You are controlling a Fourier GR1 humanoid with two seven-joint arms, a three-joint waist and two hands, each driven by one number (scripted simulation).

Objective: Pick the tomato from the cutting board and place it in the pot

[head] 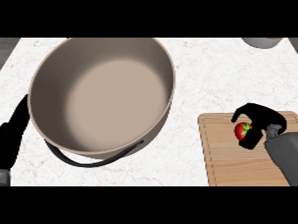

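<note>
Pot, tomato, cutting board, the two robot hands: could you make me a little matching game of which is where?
Things:
1. pot
2. tomato
3. cutting board
4. left robot hand

Places or states:
A. wooden, at the lower right of the counter
B. red, with the right robot hand curled round it
C. open, resting beside the pot's left wall
D. large, beige, nothing inside

Pairs: 1-D, 2-B, 3-A, 4-C

light: even, soft | shadow: inside pot [102,94] — left wall
</note>
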